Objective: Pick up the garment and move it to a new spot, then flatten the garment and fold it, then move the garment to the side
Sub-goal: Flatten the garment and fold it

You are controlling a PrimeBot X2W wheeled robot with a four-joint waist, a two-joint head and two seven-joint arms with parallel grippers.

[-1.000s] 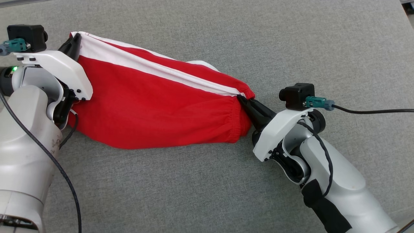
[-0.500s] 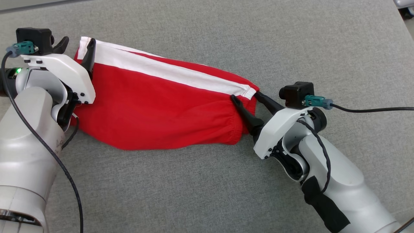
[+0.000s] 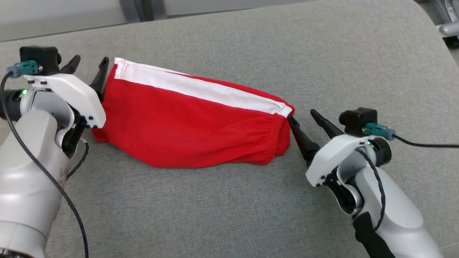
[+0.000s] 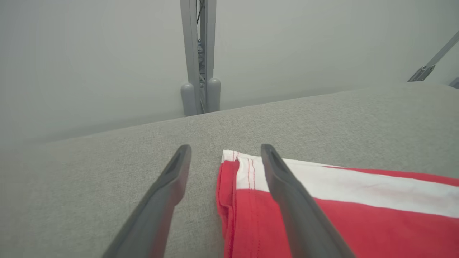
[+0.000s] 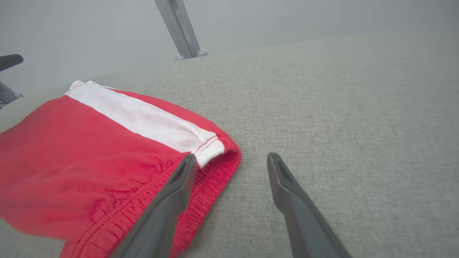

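Red garment (image 3: 186, 129) with a white stripe lies on the grey fabric counter (image 3: 251, 208) between both grippers. The left gripper (image 3: 89, 61), fingers spread apart, is just beside its hemmed end. The right gripper (image 3: 300, 115), likewise spread, is just beside its elastic waistband.

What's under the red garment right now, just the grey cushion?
The red garment lies directly on the grey padded surface, which shows around its visible edges. Nothing pokes out from beneath. Its middle hides whatever is below, so I cannot tell there.
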